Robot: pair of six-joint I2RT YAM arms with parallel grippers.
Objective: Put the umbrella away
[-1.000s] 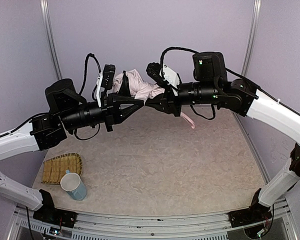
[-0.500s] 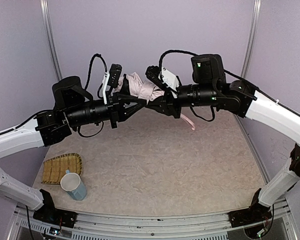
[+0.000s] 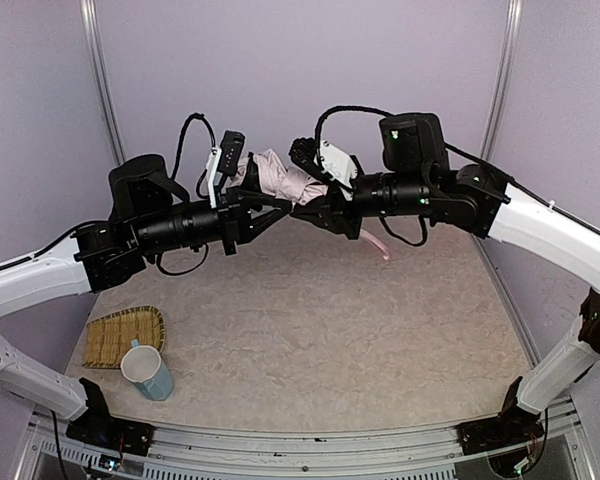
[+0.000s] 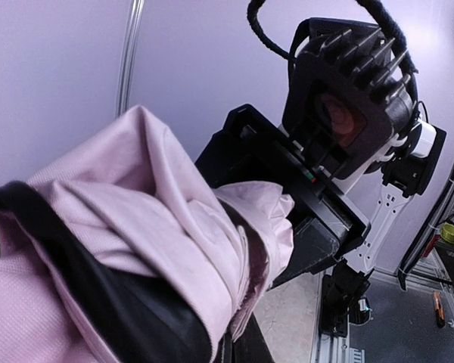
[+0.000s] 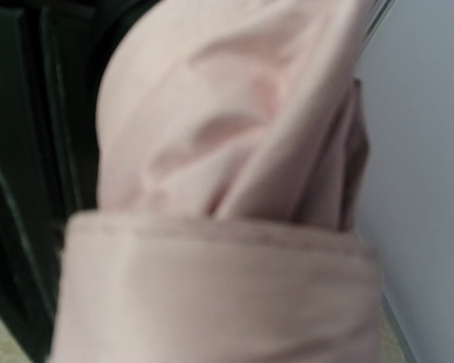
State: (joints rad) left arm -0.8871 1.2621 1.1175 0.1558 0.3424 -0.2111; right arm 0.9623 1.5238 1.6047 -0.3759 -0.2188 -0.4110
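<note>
Umbrella (image 3: 280,172) aloft over table's (image 3: 310,320) 12 o'clock edge, part-collapsed, pink folds bunched, black lining showing. Strap (image 3: 378,244) dangles at its 4 o'clock. Left pincer (image 3: 276,204) meets bundle from 8 o'clock, right pincer (image 3: 310,203) from 3 o'clock. Both look clamped on it, finger gap hidden by fabric. Step, I reckon: squeeze it shut along shaft. To do well: push straight in line, slowly, no twisting, cloth clear of fingers. Basket (image 3: 120,335) and mug (image 3: 148,372) at table's 8 o'clock, close together.
</note>
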